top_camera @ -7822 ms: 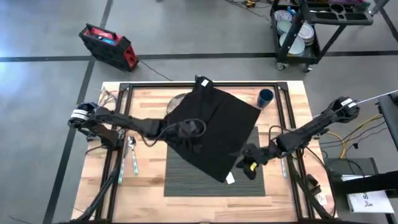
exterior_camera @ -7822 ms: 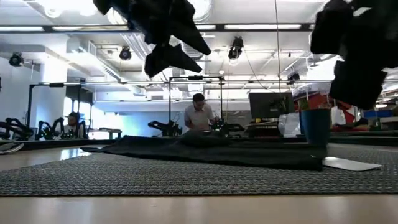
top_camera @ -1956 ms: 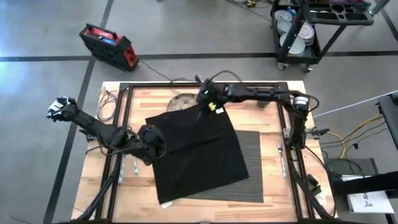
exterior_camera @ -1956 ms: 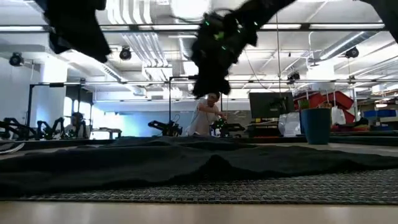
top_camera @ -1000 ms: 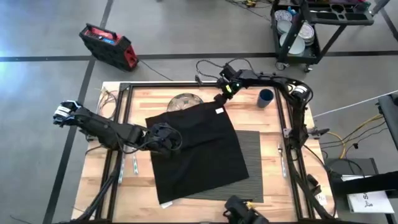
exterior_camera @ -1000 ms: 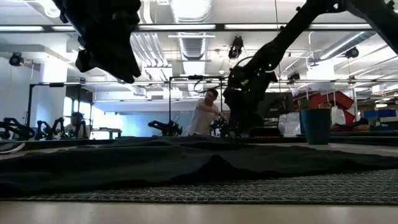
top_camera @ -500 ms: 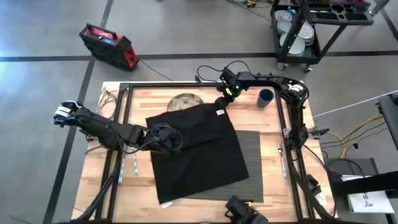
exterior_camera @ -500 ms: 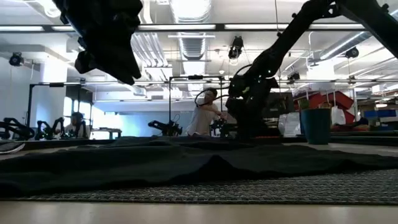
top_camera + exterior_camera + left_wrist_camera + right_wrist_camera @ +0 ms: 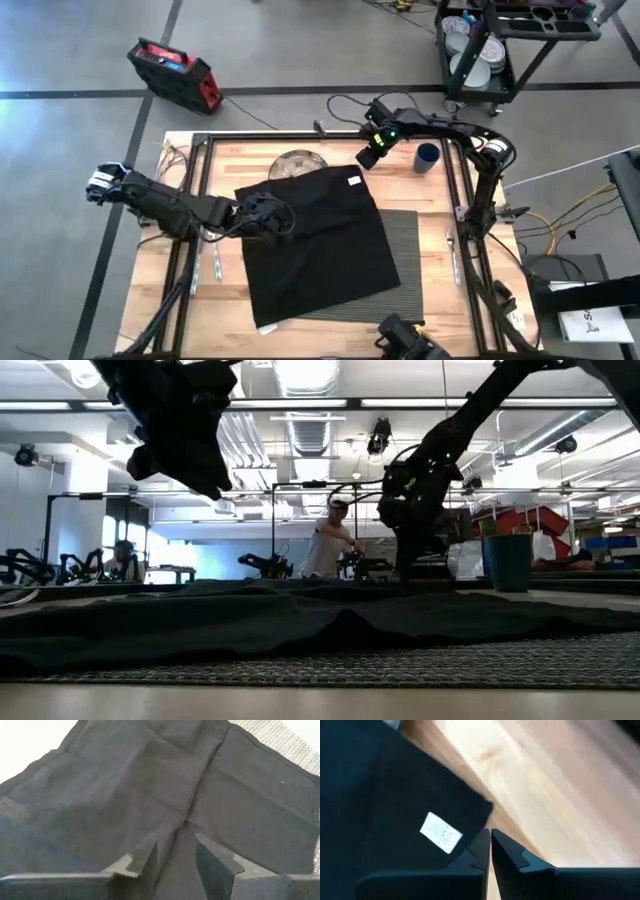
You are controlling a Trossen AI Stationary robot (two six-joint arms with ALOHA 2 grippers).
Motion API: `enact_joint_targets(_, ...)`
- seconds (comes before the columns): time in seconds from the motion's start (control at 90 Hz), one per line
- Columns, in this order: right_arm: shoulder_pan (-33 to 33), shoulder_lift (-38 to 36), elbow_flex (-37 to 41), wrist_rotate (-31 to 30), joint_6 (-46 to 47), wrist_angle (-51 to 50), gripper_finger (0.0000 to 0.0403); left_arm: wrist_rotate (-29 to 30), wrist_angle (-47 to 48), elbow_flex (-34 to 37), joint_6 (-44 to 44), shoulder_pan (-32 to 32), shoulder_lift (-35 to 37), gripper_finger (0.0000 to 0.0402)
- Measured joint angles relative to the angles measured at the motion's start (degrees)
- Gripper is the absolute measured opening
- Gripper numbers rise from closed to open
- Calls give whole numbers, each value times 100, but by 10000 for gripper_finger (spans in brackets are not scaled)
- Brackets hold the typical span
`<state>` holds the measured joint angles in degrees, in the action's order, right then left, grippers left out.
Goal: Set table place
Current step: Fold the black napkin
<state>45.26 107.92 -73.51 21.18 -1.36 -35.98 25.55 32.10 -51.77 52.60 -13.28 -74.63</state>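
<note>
Black napkin (image 9: 315, 245) spread flat on counter (image 9: 230, 158), covering most of striped placemat (image 9: 405, 250). Placemat at counter centre, right edge exposed. Left hand (image 9: 268, 218) over napkin's left part, released, empty. Right hand (image 9: 367, 157) just beyond napkin's far corner, clenched, empty. Blue cup (image 9: 427, 157) at far right.

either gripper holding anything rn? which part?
Nothing held. Left gripper is open above the black cloth; right gripper is shut and empty, off the cloth's far corner.
</note>
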Motion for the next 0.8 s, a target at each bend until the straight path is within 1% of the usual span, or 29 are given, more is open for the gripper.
enact_joint_targets(0.1, -45, 32, 6, 279, -212, 217, 22, -10, -1, 0, -68, 57, 0, 113)
enact_joint_targets(0.211, -115, 114, 6, 635, -160, 353, 64, -62, -1, 0, -68, 68, 0, 113)
enact_joint_targets(0.378, -138, 380, 6, 597, 61, 433, 139, -73, -2, 0, -68, 66, 2, 113)
enact_joint_targets(0.511, -139, 561, 4, 583, 332, 550, 181, -73, -1, 0, -68, 66, 2, 113)
enact_joint_targets(0.589, -151, 661, -1, 598, 457, 575, 193, -73, -3, 0, -68, 66, 4, 113)
enact_joint_targets(0.667, -180, 706, -13, 617, 516, 592, 196, -73, -3, 0, -68, 66, 4, 113)
enact_joint_targets(0.744, -226, 708, -14, 592, 537, 594, 192, -71, -3, 0, -69, 66, 4, 113)
enact_joint_targets(0.8, -263, 708, -14, 558, 550, 603, 182, -73, 2, 0, -75, 66, 4, 113)
